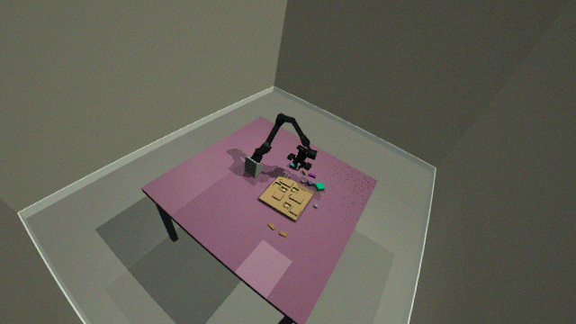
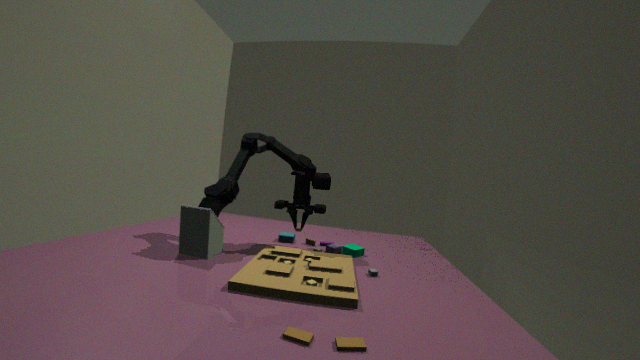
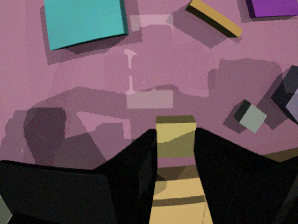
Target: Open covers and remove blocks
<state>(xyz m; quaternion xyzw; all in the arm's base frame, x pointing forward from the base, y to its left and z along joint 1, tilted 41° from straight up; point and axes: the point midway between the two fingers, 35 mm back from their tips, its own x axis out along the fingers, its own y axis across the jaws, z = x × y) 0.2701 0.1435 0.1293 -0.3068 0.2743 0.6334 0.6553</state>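
Observation:
My gripper [image 1: 296,168] [image 2: 298,228] [image 3: 175,136] is shut on a yellow block [image 3: 176,140], held above the table just beyond the board's far edge. The tan puzzle board [image 1: 274,205] [image 2: 290,296] lies flat. Its raised covers, a far one [image 2: 286,252], a left one [image 2: 280,270], a middle one [image 2: 325,267] and a near right one [image 2: 341,284], stand beside uncovered wells. Yellow blocks show in three wells: a near one [image 1: 286,205] [image 2: 312,282], a left one [image 2: 287,262] and a far one [image 2: 308,260]. The far left well [image 2: 267,257] looks empty.
Beyond the board lie a teal block [image 2: 287,238] [image 3: 87,22], a tan strip [image 2: 310,242] [image 3: 215,18], a purple piece [image 2: 327,244], a small grey cube [image 3: 253,118] and a green block [image 1: 319,186] [image 2: 353,250]. Another grey cube [image 2: 373,273] lies right; two tan pieces [image 2: 298,336] [image 2: 351,344] lie in front.

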